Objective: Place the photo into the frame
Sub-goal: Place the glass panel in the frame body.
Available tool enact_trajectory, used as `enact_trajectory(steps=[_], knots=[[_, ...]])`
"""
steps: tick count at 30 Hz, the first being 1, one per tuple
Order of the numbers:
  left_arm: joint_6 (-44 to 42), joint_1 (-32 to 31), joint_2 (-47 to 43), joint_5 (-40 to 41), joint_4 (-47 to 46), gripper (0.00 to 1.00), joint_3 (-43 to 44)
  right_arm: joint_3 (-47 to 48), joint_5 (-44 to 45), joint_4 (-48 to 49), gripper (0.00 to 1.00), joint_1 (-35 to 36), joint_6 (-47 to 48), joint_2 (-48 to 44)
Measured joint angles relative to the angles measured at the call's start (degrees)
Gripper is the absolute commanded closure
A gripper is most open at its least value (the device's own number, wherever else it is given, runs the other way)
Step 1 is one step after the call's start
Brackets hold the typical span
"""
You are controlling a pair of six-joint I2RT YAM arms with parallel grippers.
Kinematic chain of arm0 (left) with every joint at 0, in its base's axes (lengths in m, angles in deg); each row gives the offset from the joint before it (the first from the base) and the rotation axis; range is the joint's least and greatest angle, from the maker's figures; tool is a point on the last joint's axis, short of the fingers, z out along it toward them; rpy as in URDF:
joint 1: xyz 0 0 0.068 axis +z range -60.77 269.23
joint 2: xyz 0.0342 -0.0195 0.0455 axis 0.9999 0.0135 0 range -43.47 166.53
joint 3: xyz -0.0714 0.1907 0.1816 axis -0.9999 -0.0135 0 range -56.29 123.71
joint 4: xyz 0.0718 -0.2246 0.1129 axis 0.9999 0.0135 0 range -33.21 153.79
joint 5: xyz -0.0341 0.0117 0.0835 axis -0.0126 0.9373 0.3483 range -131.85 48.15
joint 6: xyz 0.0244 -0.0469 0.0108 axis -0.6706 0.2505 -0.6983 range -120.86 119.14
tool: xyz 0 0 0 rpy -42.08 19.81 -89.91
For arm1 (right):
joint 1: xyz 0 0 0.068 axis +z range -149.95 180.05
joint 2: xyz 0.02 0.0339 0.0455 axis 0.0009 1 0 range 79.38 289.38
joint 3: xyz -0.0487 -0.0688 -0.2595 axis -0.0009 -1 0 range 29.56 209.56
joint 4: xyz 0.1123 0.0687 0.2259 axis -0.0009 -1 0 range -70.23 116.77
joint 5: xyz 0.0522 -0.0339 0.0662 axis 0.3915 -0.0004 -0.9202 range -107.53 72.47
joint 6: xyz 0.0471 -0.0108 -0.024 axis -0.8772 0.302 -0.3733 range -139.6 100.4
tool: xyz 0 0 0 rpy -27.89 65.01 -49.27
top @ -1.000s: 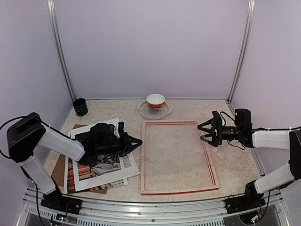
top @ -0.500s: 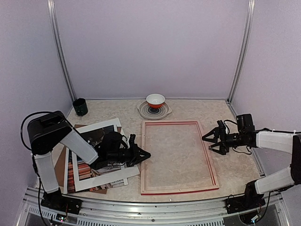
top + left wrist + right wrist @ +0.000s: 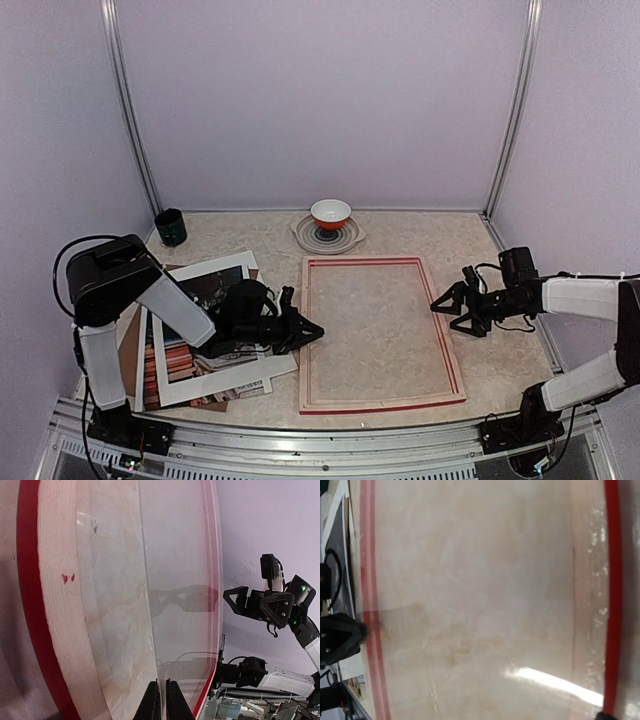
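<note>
**Both tools now at the frame, photo still outside it**

Left tool (image 3: 316, 331) has its fingers pressed together with the edge of the clear pane between them. We see its tip at the left rail of the frame (image 3: 380, 405). A second ago it sat further back over the print pile; since then the arm has swung right and dropped low. The left wrist view shows the closed fingertips (image 3: 162, 700) on the pane's edge near that rail.

Right tool (image 3: 446, 314) has its jaws spread wide and holds nothing. It has come down and drawn back toward its own side, so it now sits low just beside the frame's right rail. Its wrist view shows pane, red edge, the left tool and part of the print pile.

The frame lies flat on the surface (image 3: 400, 230), back side up, with the pane empty. It has not shifted over the last second.

The photo (image 3: 180, 362) is left of the frame, partly under the white mat (image 3: 240, 378) and the left arm, with the brown backing board (image 3: 125, 350) beneath. It looks untouched.

We read this as the left tool lowering the clear pane onto the frame, not picking up the print. The photo is not yet grasped, so the task is at an early stage.
</note>
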Motion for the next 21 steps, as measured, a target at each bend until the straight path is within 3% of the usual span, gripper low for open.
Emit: enact_trajectory(steps=[21], knots=[[-0.6,0.0,-3.4,1.1,4.4,0.94,0.0,-0.4,-1.3,0.2,0.01,0.0,0.0,-1.3]])
